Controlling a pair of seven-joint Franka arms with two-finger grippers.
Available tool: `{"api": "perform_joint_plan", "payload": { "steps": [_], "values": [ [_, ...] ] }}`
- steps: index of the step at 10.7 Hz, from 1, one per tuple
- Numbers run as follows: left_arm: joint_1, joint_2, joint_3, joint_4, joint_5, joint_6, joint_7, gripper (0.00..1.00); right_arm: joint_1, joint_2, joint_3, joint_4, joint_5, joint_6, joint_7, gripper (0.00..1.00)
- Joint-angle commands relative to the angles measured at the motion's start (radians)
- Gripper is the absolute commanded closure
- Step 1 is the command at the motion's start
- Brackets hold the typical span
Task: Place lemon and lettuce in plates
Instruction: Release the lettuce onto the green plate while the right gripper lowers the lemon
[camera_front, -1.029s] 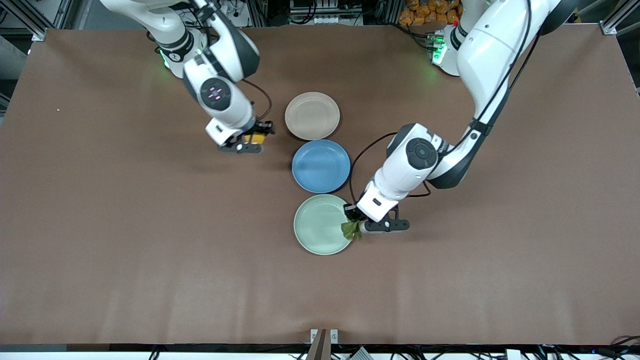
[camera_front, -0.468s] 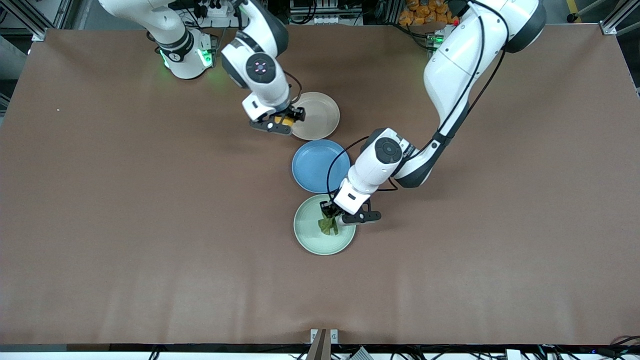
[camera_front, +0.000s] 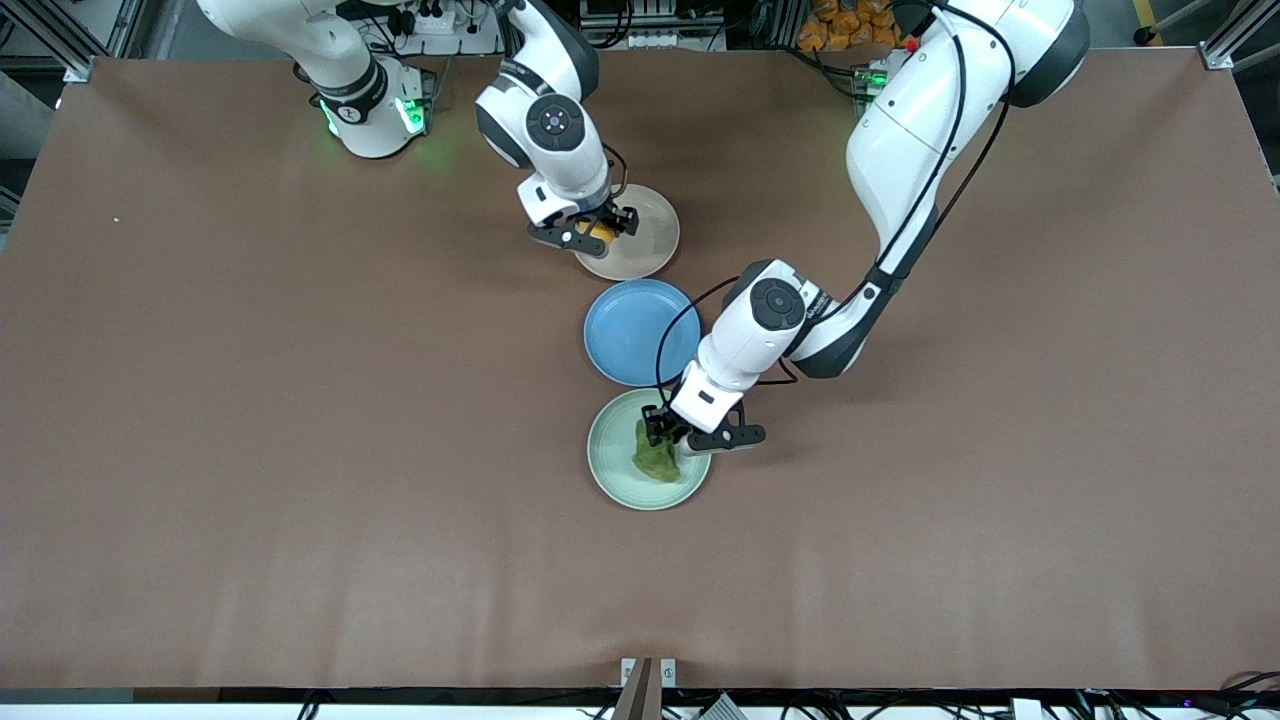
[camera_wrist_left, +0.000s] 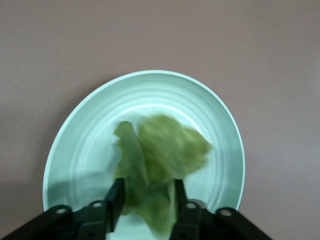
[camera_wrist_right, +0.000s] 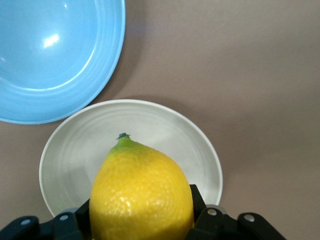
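The left gripper (camera_wrist_left: 146, 200) hangs over the mint green plate (camera_front: 610, 470) with its jaws parted a bit, and the lettuce (camera_wrist_left: 160, 160) is lying loose in that plate, the leaf's near end sitting between the fingers but not really pinched as far as I can tell. So that half looks basically done; I'd say the arm just needs to lift straight up so the leaf doesn't drag out with it.

The right gripper (camera_wrist_right: 142, 220) is clamped tight on the lemon (camera_wrist_right: 142, 195), held over the beige-pink plate (camera_front: 650, 255), near the rim toward the right arm's end. Next it wants lowering and letting go closer to the plate's middle, since a lemon can roll.

Room-wise: the blue plate (camera_front: 625, 335) sits between the two, close to each rim, so up is the safe exit. The brown table (camera_front: 250, 450) around them has plenty of bare space.
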Motion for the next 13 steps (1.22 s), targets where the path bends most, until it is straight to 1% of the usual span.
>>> {"api": "perform_joint_plan", "payload": {
  "steps": [1, 2, 3, 4, 5, 8, 10, 12, 13],
  "values": [
    [-0.009, 0.004, 0.008, 0.009, -0.01, 0.003, -0.019, 0.0, 0.031, 0.023, -0.006, -0.001, 0.001, 0.044, 0.054, 0.78],
    [-0.003, -0.005, 0.008, 0.008, -0.009, 0.002, -0.021, 0.0, 0.038, 0.025, -0.006, -0.001, 0.001, 0.046, 0.057, 0.73],
    [0.005, -0.011, 0.008, 0.006, -0.009, -0.001, -0.021, 0.0, 0.044, 0.031, -0.006, -0.001, 0.001, 0.046, 0.06, 0.48],
    [0.012, -0.02, 0.008, 0.003, -0.007, -0.006, -0.019, 0.0, 0.046, 0.034, -0.006, -0.001, -0.002, 0.046, 0.09, 0.1],
    [0.034, -0.043, 0.008, -0.009, -0.006, -0.023, -0.018, 0.0, 0.048, 0.036, -0.006, -0.001, -0.007, 0.046, 0.104, 0.0],
    [0.074, -0.159, 0.014, -0.006, 0.002, -0.229, -0.012, 0.0, 0.037, 0.036, -0.009, 0.008, -0.033, 0.043, 0.103, 0.0],
    [0.117, -0.251, 0.014, -0.006, 0.002, -0.376, 0.023, 0.0, 0.012, 0.023, -0.023, 0.051, -0.071, 0.032, 0.098, 0.0],
    [0.178, -0.333, 0.013, -0.006, 0.002, -0.501, 0.153, 0.0, -0.033, 0.022, -0.052, 0.07, -0.179, 0.029, 0.065, 0.0],
    [0.218, -0.37, 0.013, -0.006, 0.002, -0.559, 0.227, 0.0, -0.081, 0.022, -0.052, 0.07, -0.209, 0.023, 0.002, 0.0]
  ]
}}
